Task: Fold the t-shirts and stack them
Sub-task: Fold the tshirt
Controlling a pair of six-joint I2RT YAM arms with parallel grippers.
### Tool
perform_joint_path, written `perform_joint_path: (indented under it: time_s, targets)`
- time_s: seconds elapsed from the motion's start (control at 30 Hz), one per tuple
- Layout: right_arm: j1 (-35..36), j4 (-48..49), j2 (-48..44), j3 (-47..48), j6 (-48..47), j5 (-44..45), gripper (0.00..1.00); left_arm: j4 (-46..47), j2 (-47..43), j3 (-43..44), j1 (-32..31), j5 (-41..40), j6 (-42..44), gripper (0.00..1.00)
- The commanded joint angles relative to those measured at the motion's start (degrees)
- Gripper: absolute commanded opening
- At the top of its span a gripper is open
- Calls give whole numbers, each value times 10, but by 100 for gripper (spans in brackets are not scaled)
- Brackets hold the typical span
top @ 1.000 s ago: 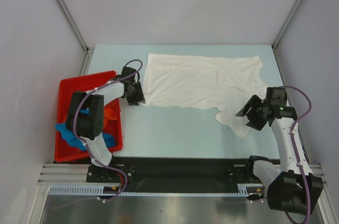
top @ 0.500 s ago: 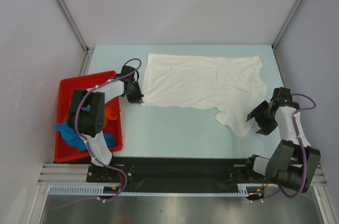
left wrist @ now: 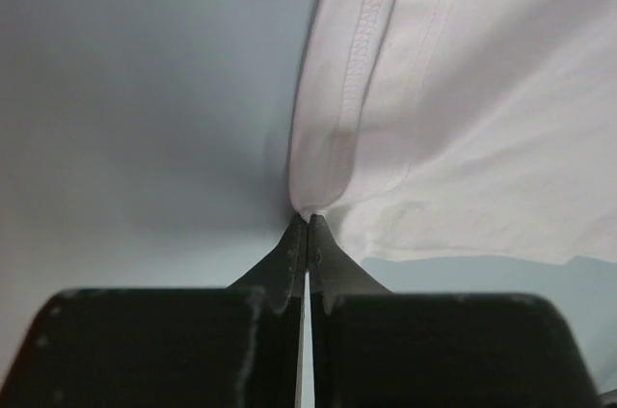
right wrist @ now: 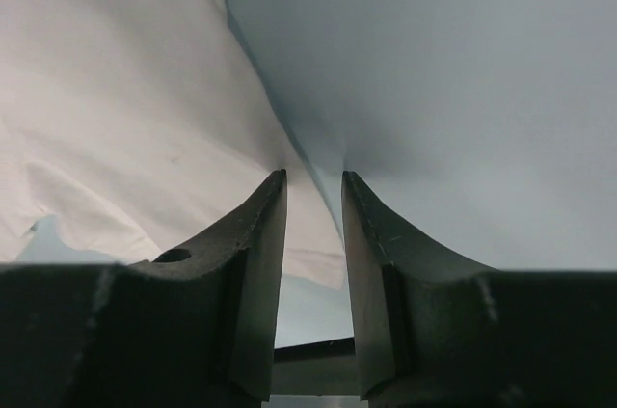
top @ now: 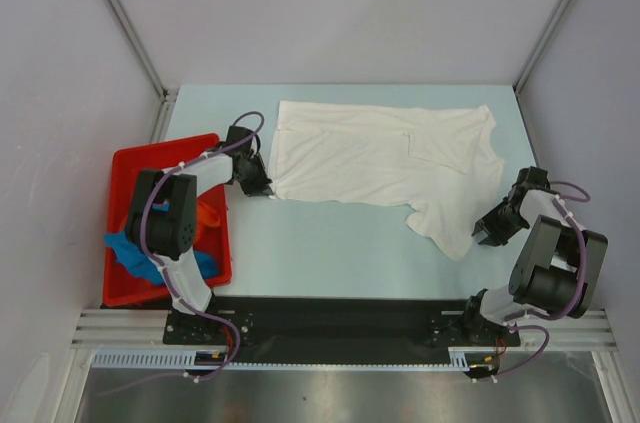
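Across the middle of the top view, the white shirt [top: 385, 158] lies spread flat on the table [top: 330, 248], one sleeve trailing toward the lower right. At its lower-left corner sits the left gripper [top: 262, 186]. The left wrist view shows its jaws pressed together, pinching the corner of the shirt's [left wrist: 453, 109] stitched hem at the tips [left wrist: 307, 222].

The right gripper [top: 487, 233] sits at the shirt's right edge, beside the trailing sleeve. In the right wrist view, a narrow gap shows between its fingers [right wrist: 314, 176]. The cloth [right wrist: 116, 109] edge runs into that gap, not yet clamped.

At the left of the top view, the red bin [top: 130, 165] holds a blue shirt [top: 125, 251] and an orange shirt [top: 208, 215], both crumpled.
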Motion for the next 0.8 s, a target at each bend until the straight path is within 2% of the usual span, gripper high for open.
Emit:
perform_joint_path:
  time_s: [0.0, 0.17, 0.3, 0.37, 0.4, 0.47, 0.77]
  targets:
    - [-2, 39, 7, 5, -9, -2, 34, 0, -25, -15, 2, 14, -13, 0]
    - [-2, 47, 30, 6, -10, 3, 36, 2, -32, -18, 2, 17, -20, 0]
    - [0, 60, 59, 6, -9, -7, 33, 0, -36, -18, 2, 17, -22, 0]
    - [-1, 62, 63, 5, -7, -9, 23, -3, -39, -19, 2, 16, -25, 0]
    - [-2, 61, 65, 5, -6, -10, 9, -6, -40, -20, 2, 14, -25, 0]
    - [-7, 53, 65, 6, -1, -11, 1, -5, -49, -26, 2, 11, -32, 0]
    - [-55, 3, -24, 2, -15, 32, 0, -2, -85, -69, 7, 5, -76, 0]
